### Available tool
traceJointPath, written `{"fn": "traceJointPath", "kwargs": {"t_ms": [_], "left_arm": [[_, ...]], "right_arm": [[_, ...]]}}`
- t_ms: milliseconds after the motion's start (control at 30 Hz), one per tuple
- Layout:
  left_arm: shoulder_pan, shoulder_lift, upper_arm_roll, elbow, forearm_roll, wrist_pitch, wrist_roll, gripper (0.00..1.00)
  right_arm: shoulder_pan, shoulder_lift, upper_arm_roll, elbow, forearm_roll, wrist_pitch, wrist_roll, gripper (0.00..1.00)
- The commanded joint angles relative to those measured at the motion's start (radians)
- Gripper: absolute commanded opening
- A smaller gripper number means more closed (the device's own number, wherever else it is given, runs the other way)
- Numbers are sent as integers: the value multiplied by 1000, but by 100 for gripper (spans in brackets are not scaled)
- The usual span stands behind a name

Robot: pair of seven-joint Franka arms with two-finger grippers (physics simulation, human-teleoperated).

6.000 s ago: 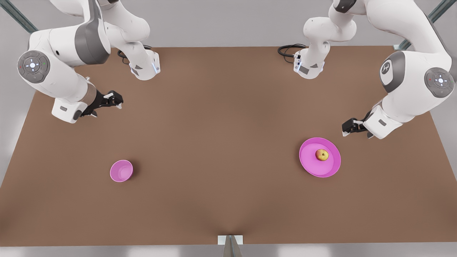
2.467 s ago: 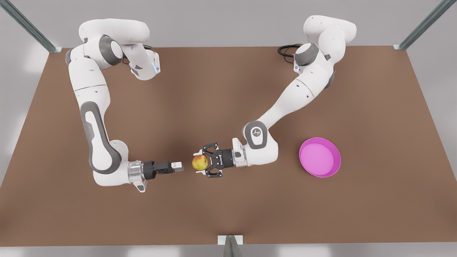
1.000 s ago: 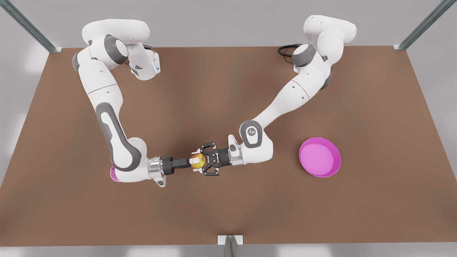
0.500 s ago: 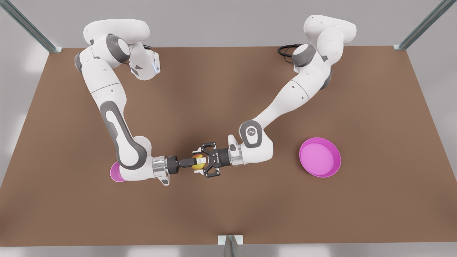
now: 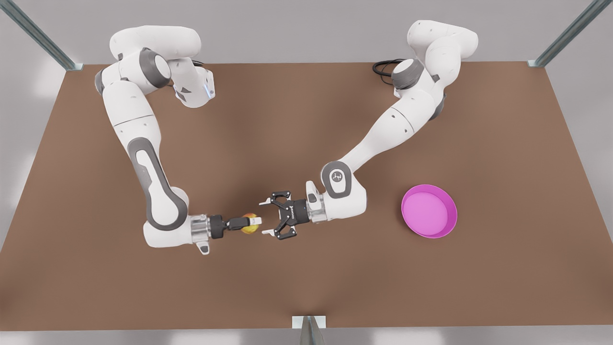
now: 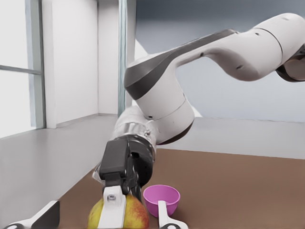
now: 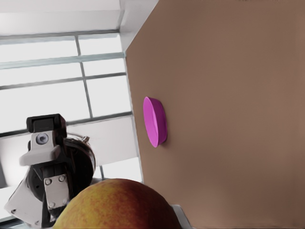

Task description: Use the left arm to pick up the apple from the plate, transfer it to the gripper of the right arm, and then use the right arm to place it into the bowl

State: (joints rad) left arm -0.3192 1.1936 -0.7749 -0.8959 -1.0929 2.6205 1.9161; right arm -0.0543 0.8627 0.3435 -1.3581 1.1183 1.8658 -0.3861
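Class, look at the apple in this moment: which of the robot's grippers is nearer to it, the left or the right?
Right. The right gripper is shut on the apple, above the table. The left gripper hangs open just beside it, toward the plate, apart from the apple.

Apple (image 5: 248,225) pinched in right arm (image 5: 143,163) fingers (image 5: 255,221) — plate (image 5: 429,211) bare.

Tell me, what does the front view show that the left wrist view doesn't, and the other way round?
Front view: the plate, with nothing on it, at that view's right, and the left gripper spread open, apart from the fruit. Left wrist view: the bowl, standing on the table under the other arm. Both: the apple clamped in the right gripper.
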Motion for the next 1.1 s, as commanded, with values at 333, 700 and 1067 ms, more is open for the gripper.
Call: {"fn": "traceJointPath", "kwargs": {"t_ms": [333, 700, 1067], "left_arm": [[532, -577, 22, -116, 1555, -1485, -1833, 100], [287, -868, 738, -376, 1116, -1053, -2040, 100], [285, -852, 738, -374, 1116, -1053, -2237, 100]], "right_arm": [[-125, -70, 2, 47, -659, 7, -114, 69], [-187, -129, -6, 10, -1116, -119, -111, 69], [-233, -87, -14, -10, -1239, -4, -155, 69]]}}
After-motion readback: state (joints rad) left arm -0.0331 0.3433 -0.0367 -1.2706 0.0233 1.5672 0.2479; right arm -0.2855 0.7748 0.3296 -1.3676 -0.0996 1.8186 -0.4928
